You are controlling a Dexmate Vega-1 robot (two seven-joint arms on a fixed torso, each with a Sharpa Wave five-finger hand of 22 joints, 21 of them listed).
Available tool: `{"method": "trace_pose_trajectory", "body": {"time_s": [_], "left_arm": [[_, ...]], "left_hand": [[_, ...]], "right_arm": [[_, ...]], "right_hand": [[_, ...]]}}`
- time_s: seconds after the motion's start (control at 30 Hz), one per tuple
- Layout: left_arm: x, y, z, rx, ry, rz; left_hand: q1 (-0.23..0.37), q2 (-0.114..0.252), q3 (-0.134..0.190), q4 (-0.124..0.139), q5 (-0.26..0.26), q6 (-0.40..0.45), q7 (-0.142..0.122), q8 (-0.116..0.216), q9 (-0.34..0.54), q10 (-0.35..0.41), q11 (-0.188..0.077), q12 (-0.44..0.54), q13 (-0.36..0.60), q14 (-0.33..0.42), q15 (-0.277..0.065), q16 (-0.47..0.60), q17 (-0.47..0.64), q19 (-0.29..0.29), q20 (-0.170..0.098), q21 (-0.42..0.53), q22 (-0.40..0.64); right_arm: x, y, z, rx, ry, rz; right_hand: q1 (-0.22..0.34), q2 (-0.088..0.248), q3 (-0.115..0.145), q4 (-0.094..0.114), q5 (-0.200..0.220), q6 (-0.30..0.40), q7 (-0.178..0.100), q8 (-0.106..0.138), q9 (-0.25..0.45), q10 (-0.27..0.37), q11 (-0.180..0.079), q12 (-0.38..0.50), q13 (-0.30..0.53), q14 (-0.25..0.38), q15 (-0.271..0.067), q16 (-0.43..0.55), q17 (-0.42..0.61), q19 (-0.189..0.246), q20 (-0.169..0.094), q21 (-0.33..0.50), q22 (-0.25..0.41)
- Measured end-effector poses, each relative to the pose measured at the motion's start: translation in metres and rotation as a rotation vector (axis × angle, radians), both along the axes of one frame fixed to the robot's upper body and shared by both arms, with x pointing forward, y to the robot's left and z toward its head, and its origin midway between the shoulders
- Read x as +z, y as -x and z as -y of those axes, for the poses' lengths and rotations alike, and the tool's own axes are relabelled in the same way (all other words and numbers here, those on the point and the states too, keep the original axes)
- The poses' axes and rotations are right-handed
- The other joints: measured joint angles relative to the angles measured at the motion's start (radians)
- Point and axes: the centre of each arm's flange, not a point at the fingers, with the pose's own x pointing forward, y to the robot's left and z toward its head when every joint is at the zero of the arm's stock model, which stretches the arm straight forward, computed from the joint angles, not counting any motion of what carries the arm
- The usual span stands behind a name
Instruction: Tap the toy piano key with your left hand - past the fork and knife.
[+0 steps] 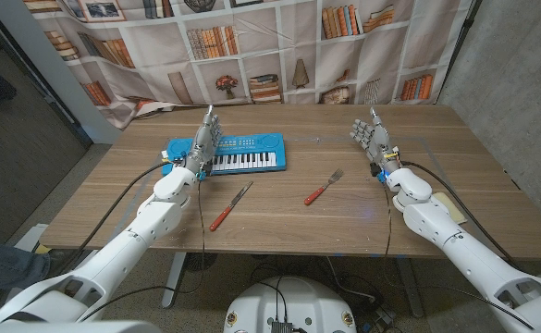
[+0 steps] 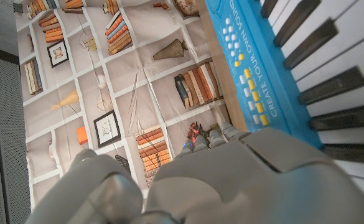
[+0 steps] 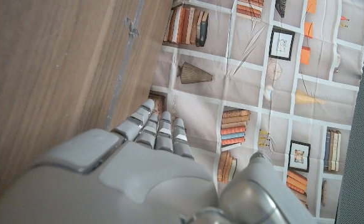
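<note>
Your left hand (image 1: 203,143) stands over the left end of the blue toy piano (image 1: 242,154), fingers extended and holding nothing; no fingertip touches a key. The piano lies left of the middle, in the far half of the wooden tabletop (image 1: 279,231), beyond a red-handled knife (image 1: 230,206) and red-handled fork (image 1: 324,186), which lie apart nearer you, so your arm reaches past them. Your right hand (image 1: 370,139) waits upright near the far right, fingers spread and empty, well clear of the piano since this task is not its job.
</note>
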Motion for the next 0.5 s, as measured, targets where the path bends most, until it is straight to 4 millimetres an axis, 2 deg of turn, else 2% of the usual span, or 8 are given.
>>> {"method": "trace_pose_trajectory", "body": {"time_s": [0.1,0.5], "left_arm": [[0.003,0.001,0.001,0.004,-0.004,0.007],[0.012,0.014,-0.001,0.032,-0.052,0.036]], "left_hand": [[0.007,0.007,0.0,0.0,0.0,0.0,0.0,0.011,0.0,0.0,0.0,0.007,0.0,0.0,0.0,0.007,0.0,0.0,0.0,0.0,0.0],[0.024,0.024,0.004,-0.005,0.008,-0.004,-0.004,0.012,0.0,0.0,0.0,0.007,0.0,0.0,0.0,0.014,0.0,0.0,0.0,0.0,0.0]], "right_arm": [[-0.003,0.001,0.0,0.001,0.001,0.002],[-0.01,0.009,-0.007,0.004,0.013,0.015]], "right_hand": [[0.005,0.005,0.0,0.0,0.0,0.0,0.0,0.0,0.0,0.0,0.0,0.0,0.0,0.0,0.0,0.0,0.0,0.0,0.0,0.004,0.0],[0.009,0.009,0.004,-0.004,0.0,0.0,0.0,0.0,0.0,0.008,0.003,0.0,0.0,0.004,0.004,0.0,0.0,0.007,0.007,0.004,0.0]]}}
